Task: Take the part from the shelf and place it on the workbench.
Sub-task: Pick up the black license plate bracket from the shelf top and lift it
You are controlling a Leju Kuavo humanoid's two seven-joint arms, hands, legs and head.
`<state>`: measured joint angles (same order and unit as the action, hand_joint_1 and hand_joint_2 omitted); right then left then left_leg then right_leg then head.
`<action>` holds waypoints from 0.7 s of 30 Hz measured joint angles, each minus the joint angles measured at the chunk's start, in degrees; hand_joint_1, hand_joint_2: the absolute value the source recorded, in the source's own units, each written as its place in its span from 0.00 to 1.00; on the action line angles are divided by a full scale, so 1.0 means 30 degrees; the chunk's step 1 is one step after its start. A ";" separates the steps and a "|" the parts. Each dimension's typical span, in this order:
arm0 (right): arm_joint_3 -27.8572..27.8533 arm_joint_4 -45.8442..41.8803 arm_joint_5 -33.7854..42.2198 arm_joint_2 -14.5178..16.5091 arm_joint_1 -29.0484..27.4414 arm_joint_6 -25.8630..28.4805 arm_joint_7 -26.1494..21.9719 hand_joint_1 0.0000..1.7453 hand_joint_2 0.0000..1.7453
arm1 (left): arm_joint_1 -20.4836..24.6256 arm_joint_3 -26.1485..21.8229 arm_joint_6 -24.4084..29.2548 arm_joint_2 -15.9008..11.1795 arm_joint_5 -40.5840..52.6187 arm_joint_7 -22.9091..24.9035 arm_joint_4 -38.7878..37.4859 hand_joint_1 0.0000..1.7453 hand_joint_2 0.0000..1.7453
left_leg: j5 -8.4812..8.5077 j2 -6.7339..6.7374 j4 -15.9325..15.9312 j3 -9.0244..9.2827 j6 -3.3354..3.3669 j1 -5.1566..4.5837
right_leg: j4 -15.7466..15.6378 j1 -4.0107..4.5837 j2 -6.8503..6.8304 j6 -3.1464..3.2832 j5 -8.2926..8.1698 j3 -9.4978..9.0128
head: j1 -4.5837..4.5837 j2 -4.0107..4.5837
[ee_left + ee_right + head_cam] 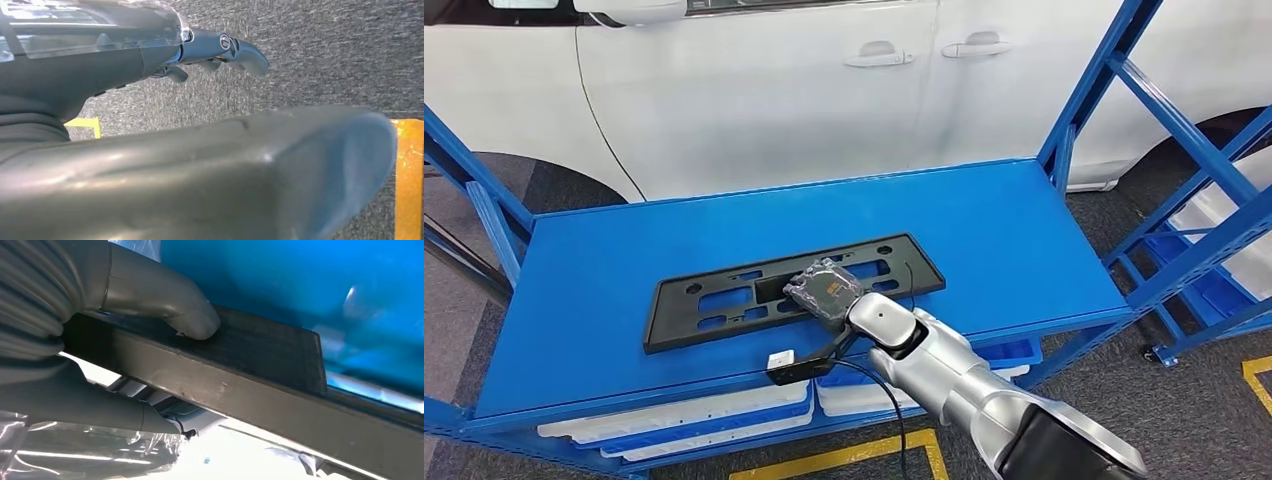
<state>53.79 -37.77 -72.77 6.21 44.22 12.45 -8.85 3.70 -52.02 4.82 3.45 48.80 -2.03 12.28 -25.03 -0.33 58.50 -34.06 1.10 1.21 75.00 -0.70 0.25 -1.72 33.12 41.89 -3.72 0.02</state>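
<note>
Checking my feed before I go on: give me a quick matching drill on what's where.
Things:
1. black part
2. right robot hand
3. left robot hand
4. white bins

States:
A. below the blue shelf
B. over grey floor
C. flat on the shelf
D. gripping the part's near edge

Pairs: 1-C, 2-D, 3-B, 4-A

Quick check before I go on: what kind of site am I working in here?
Likely a car plant or workshop: a white car stands behind blue steel racking, a black plastic part lies on the shelf, and yellow floor lines mark zones.
</note>
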 joint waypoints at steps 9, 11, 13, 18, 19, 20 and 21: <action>-0.1193 -0.1489 0.0084 -0.0738 -0.0540 0.0390 0.0029 1.00 1.00 | -0.0014 -0.0109 -0.0206 -0.0053 -0.0133 -0.2198 -0.0007 0.00 1.00 | -0.0106 -0.0075 -0.0041 0.0061 -0.0518 -0.0107 | -0.5687 0.0254 -0.0030 0.0739 -0.2770 -0.2412 | 0.0000 0.0000; -0.1673 -0.2211 0.0233 -0.0918 -0.0774 0.0497 -0.0004 1.00 1.00 | -0.0005 -0.0175 -0.0193 -0.0089 -0.0173 -0.2253 -0.0007 0.00 1.00 | -0.0667 -0.0034 0.0713 -0.0242 -0.0692 -0.0094 | -0.5970 0.0142 -0.0049 0.0933 -0.2900 -0.2559 | -0.0004 0.0000; -0.2277 -0.3179 0.1255 -0.1098 -0.1173 0.0858 -0.0504 1.00 1.00 | -0.0007 -0.0268 -0.0279 -0.0113 -0.0230 -0.2285 -0.0007 0.00 1.00 | -0.1839 -0.0011 0.2903 -0.1245 -0.0818 -0.0046 | -0.6053 0.0139 -0.0063 0.1055 -0.2921 -0.2626 | -0.0005 0.0000; -0.5960 -0.9319 1.4100 -0.2102 -0.3504 -0.1522 -0.7281 1.00 1.00 | -0.0052 -0.0917 -0.1810 -0.0138 -0.1191 -0.3451 -0.0007 0.00 1.00 | -0.1138 0.0003 0.3392 -0.1516 -0.1017 0.0065 | -0.5839 0.0145 -0.0082 0.0924 -0.2643 -0.2785 | -0.0002 0.0000; -0.6965 -1.1302 1.8450 -0.2275 -0.4082 -0.3775 -0.8635 1.00 1.00 | -0.0040 -0.1127 -0.2205 -0.0135 -0.1446 -0.3678 -0.0011 0.00 1.00 | -0.0610 -0.0003 0.2150 -0.0890 -0.1008 0.0092 | -0.5731 0.0160 -0.0092 0.0828 -0.2526 -0.2818 | -0.0002 0.0000; -0.7954 -1.3326 2.2642 -0.2340 -0.4659 -0.6461 -0.9504 1.00 1.00 | -0.0023 -0.1331 -0.2467 -0.0131 -0.1639 -0.3833 -0.0016 0.00 1.00 | -0.0297 -0.0025 0.1165 -0.0421 -0.0929 0.0087 | -0.5590 0.0191 -0.0100 0.0732 -0.2422 -0.2795 | -0.0002 0.0000; -0.9029 -1.5414 2.6449 -0.2235 -0.5233 -0.9342 -0.9983 1.00 1.00 | -0.0022 -0.1515 -0.2584 -0.0124 -0.1761 -0.3913 -0.0022 0.00 1.00 | -0.0210 -0.0047 0.0610 -0.0178 -0.0818 0.0070 | -0.5479 0.0229 -0.0106 0.0642 -0.2350 -0.2740 | 0.0000 0.0000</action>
<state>26.70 -84.01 6.57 -0.49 28.52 -15.57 -38.80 3.63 -56.56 -2.93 3.08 43.51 -13.77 12.22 -25.66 -0.47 60.33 -34.60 -1.35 1.42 58.56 -0.01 -0.06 0.21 26.07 33.67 -3.72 0.02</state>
